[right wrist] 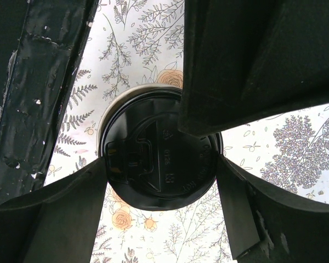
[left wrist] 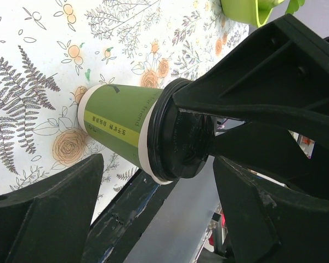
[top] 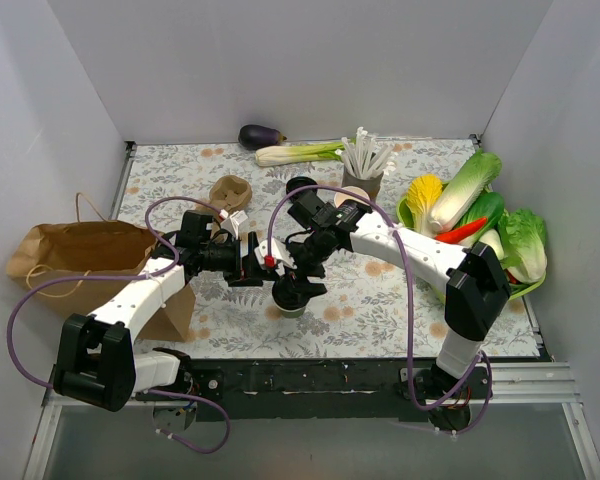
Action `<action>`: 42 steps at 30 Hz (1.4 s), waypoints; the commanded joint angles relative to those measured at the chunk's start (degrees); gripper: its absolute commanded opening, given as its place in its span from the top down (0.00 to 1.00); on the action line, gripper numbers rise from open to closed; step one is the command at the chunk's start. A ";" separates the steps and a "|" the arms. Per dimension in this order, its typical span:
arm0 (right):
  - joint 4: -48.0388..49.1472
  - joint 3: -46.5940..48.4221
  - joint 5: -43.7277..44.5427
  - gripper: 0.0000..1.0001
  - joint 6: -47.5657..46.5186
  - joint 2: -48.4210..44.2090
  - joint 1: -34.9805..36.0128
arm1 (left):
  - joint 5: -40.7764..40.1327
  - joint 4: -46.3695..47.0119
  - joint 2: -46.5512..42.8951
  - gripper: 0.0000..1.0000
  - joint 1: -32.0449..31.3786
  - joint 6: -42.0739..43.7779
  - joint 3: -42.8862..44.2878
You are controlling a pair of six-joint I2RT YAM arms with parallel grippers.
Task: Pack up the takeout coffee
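Note:
The takeout coffee (top: 292, 297), a green and cream paper cup with a black lid, stands upright on the flowered table near its front edge. My right gripper (top: 298, 283) reaches down over it. In the right wrist view the lid (right wrist: 159, 159) sits between the right gripper (right wrist: 162, 164), and both fingers rest against its rim. My left gripper (top: 260, 265) comes in from the left at cup height. In the left wrist view the cup (left wrist: 118, 126) lies just beyond the left gripper (left wrist: 158, 164), whose jaws stand wide apart and hold nothing.
A brown paper bag (top: 85, 250) with handles stands at the left beside the left arm. At the back are an eggplant (top: 262, 136), a leek (top: 300, 152) and a cup of stirrers (top: 365, 165). A green bowl (top: 525, 288) of vegetables fills the right side.

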 commanded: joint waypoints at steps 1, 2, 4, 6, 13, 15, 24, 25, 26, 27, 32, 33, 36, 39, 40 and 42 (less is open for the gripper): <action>-0.86 0.90 0.98 0.19 -0.60 -1.72 0.73 | 1.35 0.37 -0.54 0.19 -0.12 -0.15 -0.14; -1.12 0.90 1.07 0.20 -0.69 -1.81 0.82 | 1.44 0.45 -0.63 0.19 -0.12 -0.15 -0.23; -1.21 1.07 0.98 0.20 -0.60 -1.99 1.08 | 1.44 0.63 -0.80 0.19 -0.12 0.02 -0.14; -1.39 1.16 0.89 0.20 -0.25 -2.16 1.17 | 1.61 0.81 -0.98 0.19 -0.12 -0.07 -0.14; -1.13 1.95 2.11 0.20 1.42 -2.08 1.17 | 2.76 2.30 -1.15 0.18 -0.12 -0.41 0.03; -0.34 1.95 3.17 0.20 1.86 -2.51 1.26 | 2.67 2.39 -0.98 0.18 -0.12 -0.33 0.38; -1.30 3.98 2.48 0.20 1.78 -3.13 1.52 | 2.67 2.39 -1.33 0.19 -0.12 -0.24 0.38; -1.39 3.80 1.78 0.20 1.69 -3.22 1.52 | 2.67 2.48 -1.33 0.18 -0.12 -0.24 0.30; -1.65 3.62 1.51 0.20 1.77 -3.22 1.52 | 2.67 2.48 -1.33 0.18 -0.12 -0.24 0.30; -1.48 3.45 1.42 0.20 1.86 -3.39 1.61 | 2.67 2.48 -1.24 0.18 -0.12 -0.24 0.38; -0.86 1.69 2.03 0.20 1.86 -3.04 1.96 | 2.76 2.48 -0.98 0.18 -0.12 -0.33 0.21; -0.77 1.60 2.12 0.20 1.86 -2.96 1.96 | 2.76 2.48 -1.06 0.18 -0.12 -0.42 0.12; -0.95 1.16 2.82 0.20 1.60 -2.43 2.05 | 2.76 2.48 -0.98 0.18 -0.12 -0.68 -0.23; -0.33 0.11 3.97 0.20 1.60 -2.43 2.05 | 2.58 2.48 -0.98 0.18 -0.12 -0.68 -0.49; -0.16 0.02 4.84 0.20 1.60 -2.43 2.05 | 2.49 2.48 -0.89 0.18 -0.12 -0.77 -0.58; 0.02 -0.24 5.72 0.20 1.60 -2.43 2.05 | 2.58 2.56 -0.80 0.18 -0.12 -0.86 -0.76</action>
